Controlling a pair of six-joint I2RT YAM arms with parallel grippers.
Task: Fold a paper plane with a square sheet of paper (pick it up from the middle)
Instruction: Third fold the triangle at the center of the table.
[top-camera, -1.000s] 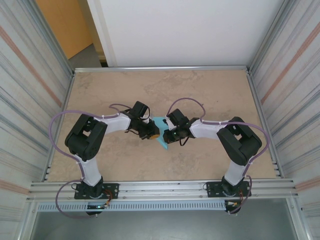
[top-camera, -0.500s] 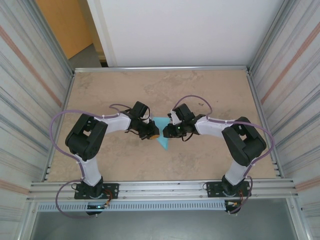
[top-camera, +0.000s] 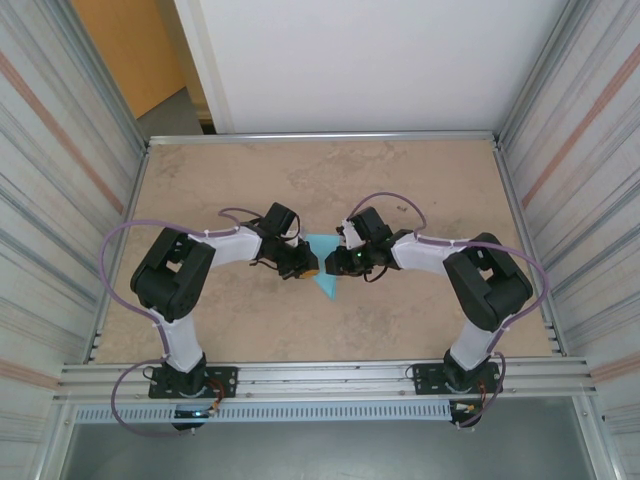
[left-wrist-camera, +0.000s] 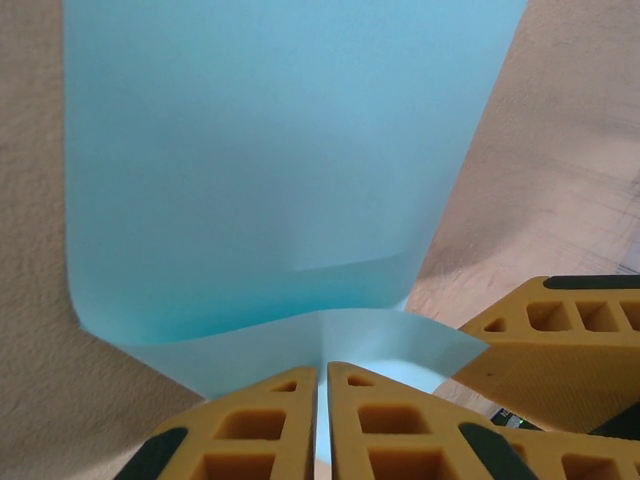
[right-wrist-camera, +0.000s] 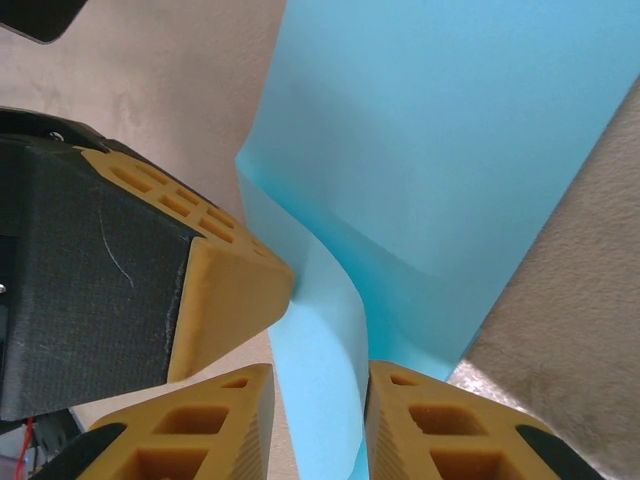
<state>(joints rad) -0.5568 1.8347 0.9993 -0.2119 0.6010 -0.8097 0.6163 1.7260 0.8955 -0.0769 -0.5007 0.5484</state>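
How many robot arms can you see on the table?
2. The left black-and-white robot arm reaches in from the left side, and the right black-and-white robot arm from the right. Both meet at the folded light-blue paper in the middle of the beige table.

Open table (top-camera: 400, 180) between ribbed side walls (top-camera: 70, 170)

The paper (left-wrist-camera: 270, 180) is thin, smooth and matt, faintly translucent. The fingers (left-wrist-camera: 400, 425) of the left hand (left-wrist-camera: 322, 380) and right hand (right-wrist-camera: 318, 385) are matt yellow plastic, moulded with open cells, with black rubbery-looking pads (left-wrist-camera: 160, 452). The table (top-camera: 420, 180) looks like mottled beige stone, matt and finely grained. Pale brushed metal rails (top-camera: 330, 372) edge it
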